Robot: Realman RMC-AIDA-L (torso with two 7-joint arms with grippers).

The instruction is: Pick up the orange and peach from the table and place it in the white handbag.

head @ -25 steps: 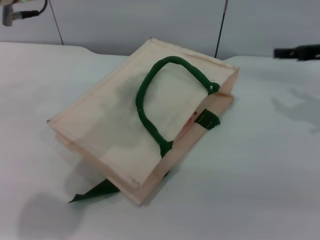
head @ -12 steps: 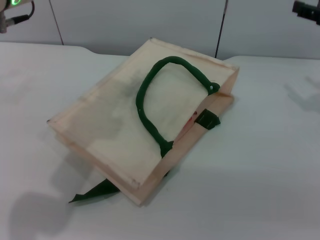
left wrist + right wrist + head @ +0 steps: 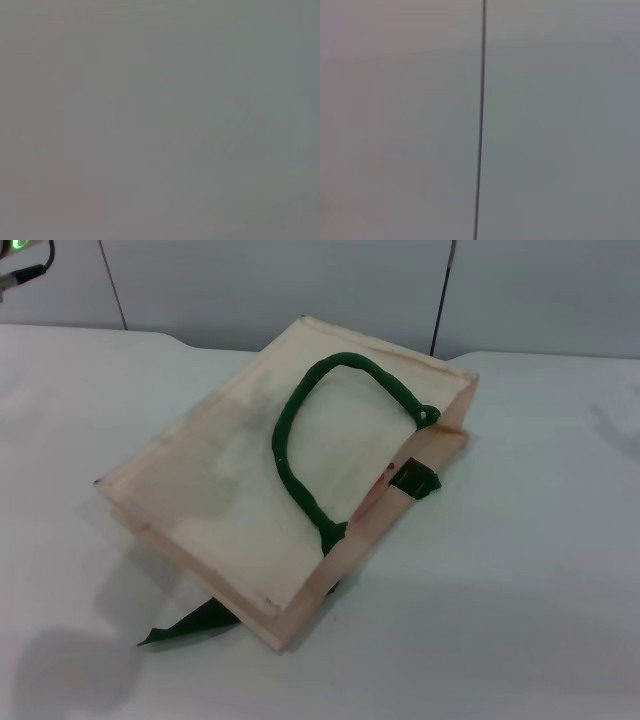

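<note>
- Head view: the white handbag (image 3: 260, 490) is lying flat on the white table (image 3: 520, 570), filling the middle of the frame and turned at a slant, one corner reaching toward the upper right and another toward the lower middle.
- One dark green loop handle (image 3: 310, 430) is arching across the bag's upper face, from the centre up toward the right edge.
- A green tab (image 3: 415, 481) is sitting on the bag's right side, just right of centre, beside the opening.
- A thin sliver of red (image 3: 383, 480) is showing in that opening, just left of the tab; which fruit it belongs to cannot be told, and neither the orange nor the peach is showing anywhere on the table.
- A second green strap (image 3: 190, 624) is poking out flat from under the bag's lower edge, in the lower left of the frame.
- A small part of the left arm (image 3: 22, 262) is showing in the upper left corner, well apart from the bag; whether its fingers are open or closed cannot be told.
- The right gripper is lying outside this view.
- A grey panelled wall (image 3: 250, 285) is running along the top of the frame behind the table.
- Left wrist view: only a plain grey surface is filling the frame; no fingers are showing.
- Right wrist view: a grey wall with one thin dark vertical seam (image 3: 481, 120) down the middle is filling the frame; no fingers are showing.
</note>
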